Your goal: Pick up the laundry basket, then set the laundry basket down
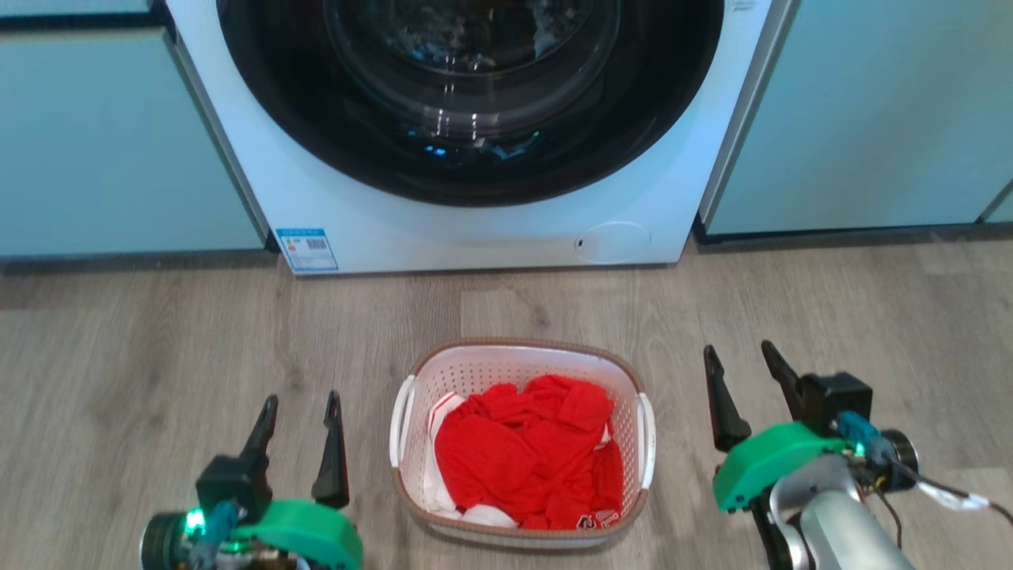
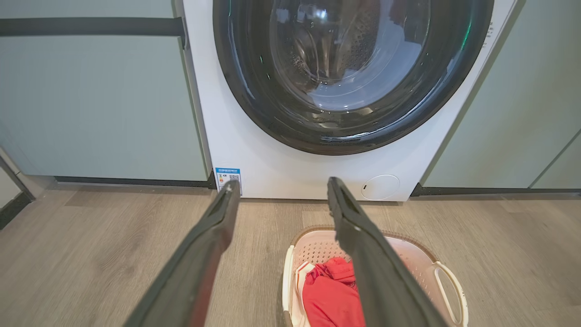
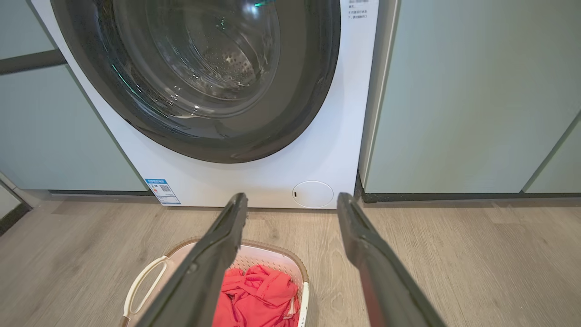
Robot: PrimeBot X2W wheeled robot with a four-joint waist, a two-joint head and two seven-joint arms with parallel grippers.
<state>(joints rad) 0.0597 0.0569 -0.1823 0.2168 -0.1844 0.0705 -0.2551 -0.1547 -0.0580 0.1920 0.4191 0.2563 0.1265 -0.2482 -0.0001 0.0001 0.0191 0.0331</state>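
Nothing done yet: the laundry basket (image 1: 475, 374) (red clothes (image 1: 522, 451) inside) sits on the floor (image 1: 158, 340). The left gripper (image 1: 302, 397) and right gripper (image 1: 738, 347) flank it, wide and empty.

The washing machine (image 1: 491, 233) has a smooth, slightly glossy white front; its door (image 1: 475, 79) is shiny dark plastic around reflective glass. In front of it, the laundry basket (image 1: 506, 370) is matt white perforated plastic with a brown woven-look rim, holding soft red cloth (image 1: 522, 451). The floor (image 1: 158, 356) beneath is matt wood-grain plank. The flanking cabinets (image 1: 103, 142) are smooth and pale green.
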